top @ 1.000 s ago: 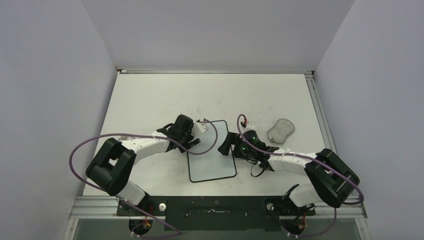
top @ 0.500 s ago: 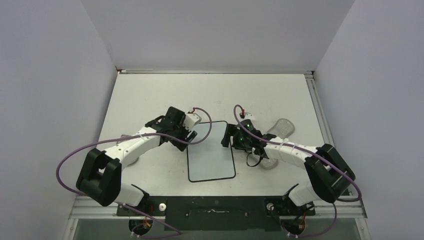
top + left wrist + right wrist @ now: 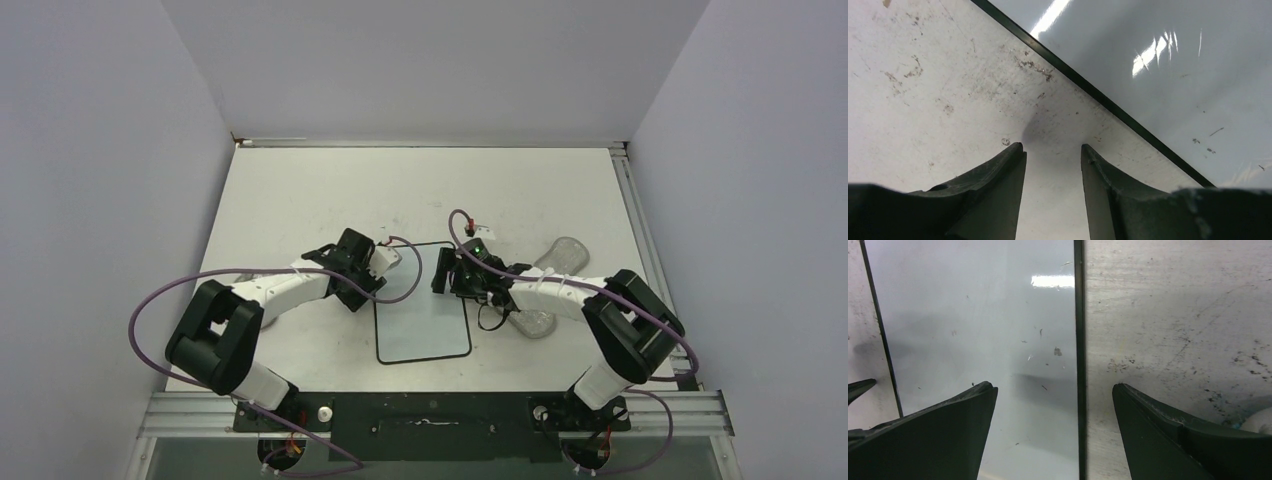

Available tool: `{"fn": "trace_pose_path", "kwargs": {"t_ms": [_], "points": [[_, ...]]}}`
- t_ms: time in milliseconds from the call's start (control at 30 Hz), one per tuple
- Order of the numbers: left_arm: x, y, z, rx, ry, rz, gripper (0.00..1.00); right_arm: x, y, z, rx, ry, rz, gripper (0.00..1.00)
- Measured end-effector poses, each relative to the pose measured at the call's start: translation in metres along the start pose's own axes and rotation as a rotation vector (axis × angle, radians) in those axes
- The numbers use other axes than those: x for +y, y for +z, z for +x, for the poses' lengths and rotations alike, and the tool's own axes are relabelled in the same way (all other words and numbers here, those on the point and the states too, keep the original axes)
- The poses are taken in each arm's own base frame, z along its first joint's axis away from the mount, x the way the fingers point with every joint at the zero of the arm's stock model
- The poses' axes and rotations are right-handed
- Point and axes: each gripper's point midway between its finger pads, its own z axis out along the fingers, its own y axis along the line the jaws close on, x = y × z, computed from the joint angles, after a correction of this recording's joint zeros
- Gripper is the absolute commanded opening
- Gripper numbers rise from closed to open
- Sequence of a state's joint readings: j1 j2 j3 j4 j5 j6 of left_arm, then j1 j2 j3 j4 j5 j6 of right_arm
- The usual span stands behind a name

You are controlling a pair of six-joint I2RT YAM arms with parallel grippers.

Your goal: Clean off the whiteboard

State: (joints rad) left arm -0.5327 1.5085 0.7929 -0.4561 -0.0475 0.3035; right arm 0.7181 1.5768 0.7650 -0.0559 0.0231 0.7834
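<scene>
The whiteboard (image 3: 425, 325) lies flat at the table's middle, white with a thin black rim. In the right wrist view, the whiteboard (image 3: 978, 315) carries only a few tiny dark specks (image 3: 1057, 351). My left gripper (image 3: 372, 285) hovers low over the bare table just off the board's left edge, near its far corner. In its wrist view the left gripper (image 3: 1052, 146) is partly open and holds nothing, with the whiteboard (image 3: 1158, 60) ahead to the right. My right gripper (image 3: 444, 272) straddles the board's right rim, wide open and empty (image 3: 1053, 385).
A small grey peanut-shaped lump (image 3: 566, 250) lies on the table right of the board, behind the right arm. The tabletop (image 3: 300, 190) is scuffed and white. Grey walls close the left, back and right sides, with a metal rail (image 3: 430, 415) at the near edge.
The left gripper's jaws have narrowed, and that arm shifted slightly toward the table's near edge, staying by the board's left edge. The right gripper slid farther along the board's right rim, still wide open.
</scene>
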Motion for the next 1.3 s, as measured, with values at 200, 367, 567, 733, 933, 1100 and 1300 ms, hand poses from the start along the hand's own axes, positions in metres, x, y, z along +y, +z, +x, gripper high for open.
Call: {"fn": "trace_pose_path", "kwargs": {"t_ms": [200, 367, 567, 733, 933, 1100, 1300], "points": [[0.002, 0.006, -0.014, -0.073, 0.045, -0.007, 0.4, 0.022, 0.006, 0.002, -0.022, 0.058, -0.038, 0.9], [0.003, 0.009, -0.02, -0.109, 0.08, -0.012, 0.33, 0.033, 0.007, -0.002, -0.03, 0.132, -0.081, 0.92], [0.009, 0.008, -0.016, -0.104, 0.081, -0.02, 0.32, 0.044, 0.008, -0.01, -0.054, 0.224, -0.192, 0.98], [0.017, 0.006, -0.006, -0.101, 0.037, -0.012, 0.31, 0.056, 0.003, -0.007, -0.062, 0.296, -0.311, 0.93], [0.026, 0.006, 0.002, -0.086, -0.01, -0.006, 0.28, 0.074, -0.02, -0.022, -0.12, 0.386, -0.469, 0.83], [0.025, 0.005, 0.003, -0.083, -0.045, 0.012, 0.26, 0.114, -0.067, -0.067, -0.249, 0.451, -0.729, 0.81], [0.007, 0.007, -0.006, -0.117, -0.084, 0.11, 0.25, 0.153, -0.114, -0.075, -0.246, 0.452, -0.976, 0.79]]}}
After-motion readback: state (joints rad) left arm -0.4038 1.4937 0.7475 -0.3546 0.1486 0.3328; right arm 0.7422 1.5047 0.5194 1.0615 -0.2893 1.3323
